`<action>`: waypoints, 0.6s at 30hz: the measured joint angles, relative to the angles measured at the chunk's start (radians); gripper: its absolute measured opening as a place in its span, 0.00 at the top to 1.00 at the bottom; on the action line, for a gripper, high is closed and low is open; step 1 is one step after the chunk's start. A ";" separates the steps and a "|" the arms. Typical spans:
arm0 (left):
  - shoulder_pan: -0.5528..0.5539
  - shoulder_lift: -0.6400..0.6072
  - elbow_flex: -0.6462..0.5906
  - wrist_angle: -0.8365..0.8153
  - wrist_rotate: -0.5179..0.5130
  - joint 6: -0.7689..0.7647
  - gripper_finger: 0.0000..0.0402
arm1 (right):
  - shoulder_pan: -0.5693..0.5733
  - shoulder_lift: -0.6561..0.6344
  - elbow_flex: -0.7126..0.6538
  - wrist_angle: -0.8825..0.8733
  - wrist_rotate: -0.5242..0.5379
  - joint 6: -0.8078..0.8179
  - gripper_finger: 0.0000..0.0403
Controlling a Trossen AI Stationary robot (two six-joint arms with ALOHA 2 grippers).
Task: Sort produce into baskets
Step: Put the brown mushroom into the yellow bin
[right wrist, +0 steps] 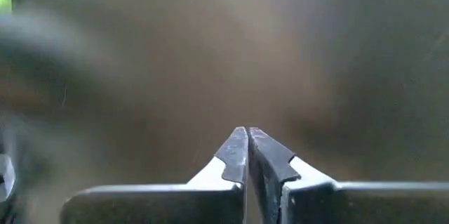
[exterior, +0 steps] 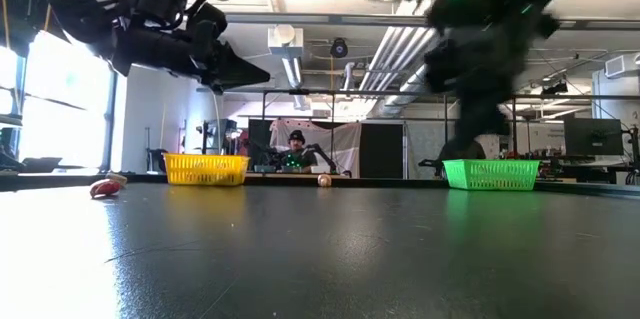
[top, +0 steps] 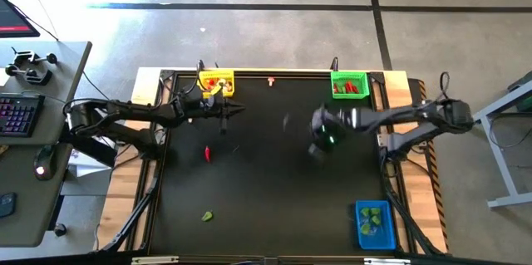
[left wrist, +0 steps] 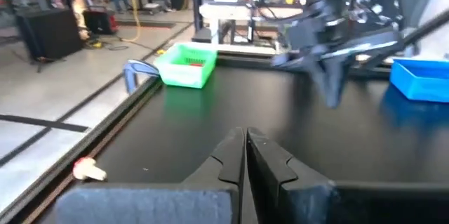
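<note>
The yellow basket [top: 216,81] stands at the far left of the black mat and holds some pieces. The green basket [top: 349,84] at the far right holds red pieces. The blue basket [top: 374,223] at the near right holds green pieces. A red chilli piece [top: 208,154] and a green chunk [top: 207,215] lie loose on the mat's left half. A cream-white bulb [top: 271,80] lies at the far edge. My left gripper [top: 241,109] is shut and empty, raised just near of the yellow basket. My right gripper [top: 317,150] is shut and empty, above the mat right of centre.
The mat's raised border and wooden table edges [top: 150,90] surround the work area. A desk with a keyboard [top: 18,115] stands left of the table. A person [exterior: 296,149] sits far beyond the table's far edge. The mat's middle [top: 274,182] holds nothing.
</note>
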 joint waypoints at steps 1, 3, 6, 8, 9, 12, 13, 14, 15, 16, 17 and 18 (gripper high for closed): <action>0.009 0.000 0.000 0.005 0.000 -0.002 0.99 | -0.055 0.018 -0.005 0.060 0.000 -0.046 0.99; 0.027 0.000 0.000 0.006 0.000 -0.010 1.00 | -0.151 0.070 -0.001 0.154 -0.002 -0.133 0.99; 0.049 0.000 0.000 0.007 0.000 -0.003 1.00 | -0.252 0.178 0.052 0.260 -0.005 -0.238 1.00; 0.061 0.000 0.000 0.009 0.000 -0.002 1.00 | -0.303 0.257 0.108 0.302 -0.007 -0.292 1.00; 0.067 0.000 0.000 0.015 0.000 -0.002 1.00 | -0.325 0.296 0.141 0.316 -0.007 -0.315 1.00; 0.086 0.000 0.000 0.020 -0.001 -0.001 1.00 | -0.383 0.407 0.257 0.312 -0.007 -0.387 1.00; 0.092 0.000 0.000 0.018 0.000 -0.001 1.00 | -0.398 0.440 0.300 0.297 -0.007 -0.412 1.00; 0.097 0.000 0.000 0.016 -0.001 -0.001 1.00 | -0.413 0.472 0.345 0.270 -0.007 -0.439 1.00; 0.102 0.000 0.000 0.015 0.000 0.000 1.00 | -0.426 0.505 0.395 0.231 -0.007 -0.468 1.00; 0.107 0.000 0.000 0.015 0.000 0.000 1.00 | -0.437 0.537 0.449 0.182 -0.007 -0.498 1.00; 0.113 0.000 0.000 0.015 -0.001 0.002 1.00 | -0.447 0.570 0.504 0.130 -0.007 -0.530 1.00; 0.117 0.000 0.000 0.015 -0.006 0.011 1.00 | -0.455 0.601 0.565 0.077 -0.006 -0.561 1.00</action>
